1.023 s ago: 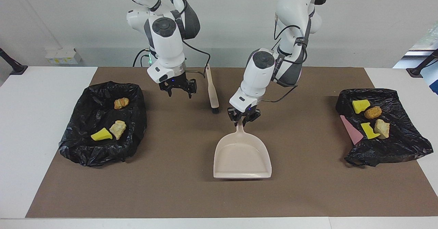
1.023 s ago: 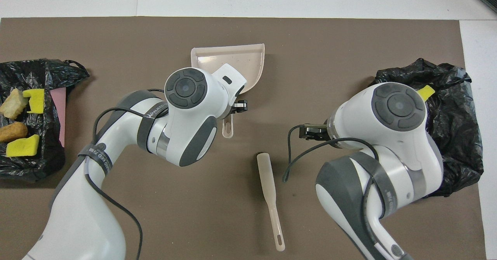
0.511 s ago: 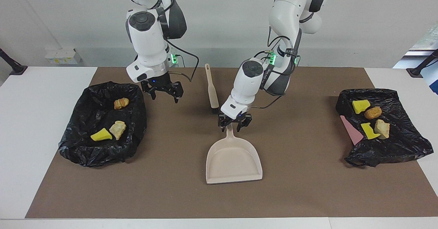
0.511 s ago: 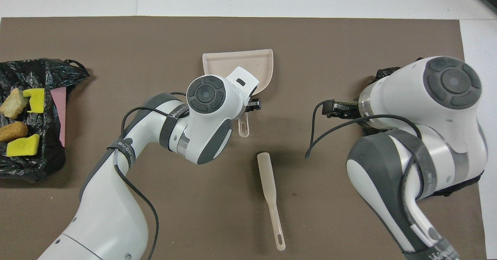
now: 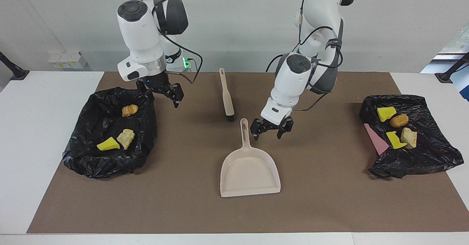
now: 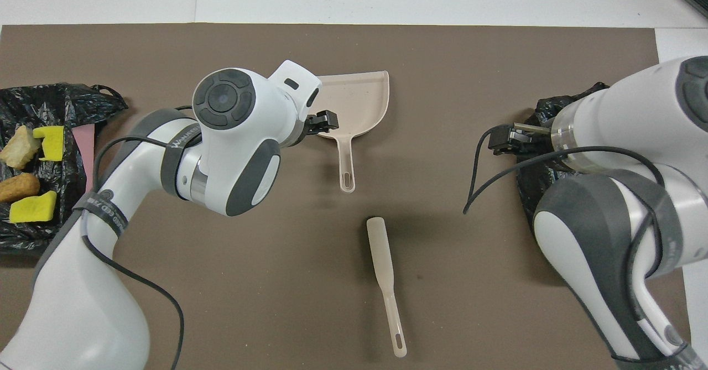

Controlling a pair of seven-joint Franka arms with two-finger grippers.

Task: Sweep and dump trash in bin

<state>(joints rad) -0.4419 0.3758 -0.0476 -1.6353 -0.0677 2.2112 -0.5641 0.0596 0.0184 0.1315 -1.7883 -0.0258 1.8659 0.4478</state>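
On the brown mat (image 5: pixel 183 208) that covers the middle of the counter (image 5: pixel 40 135), the beige dustpan (image 5: pixel 250 171) lies flat with its handle pointing toward the robots, at twelve o'clock in the facing view. The left gripper (image 5: pixel 271 128) hangs just beside that handle, at about three o'clock from its tip in the facing view, fingers spread wide and holding nothing. The beige brush (image 5: pixel 227 97) lies nearer to the robots than the dustpan, its dark bristle end toward the dustpan's handle but apart from it. The right gripper (image 5: pixel 163 90) is raised over the edge of the black trash bag (image 5: pixel 106 157) at the right arm's end of the counter, at roughly one o'clock of the bag in the facing view; its fingers are also wide apart and empty. In that bag lie three pieces of trash: an orange-brown lump (image 5: pixel 129 110), a pale beige lump (image 5: pixel 126 138) and a yellow sponge piece (image 5: pixel 107 144) touching it. At the left arm's end a second black bag (image 5: pixel 421 157) holds four more pieces: a yellow chunk (image 5: pixel 386 113), a brown lump (image 5: pixel 399 120), a second yellow piece (image 5: pixel 395 140) and a pale rock-like lump (image 5: pixel 409 137), with a flat pink sheet (image 5: pixel 377 139) at the bag's nine o'clock edge.
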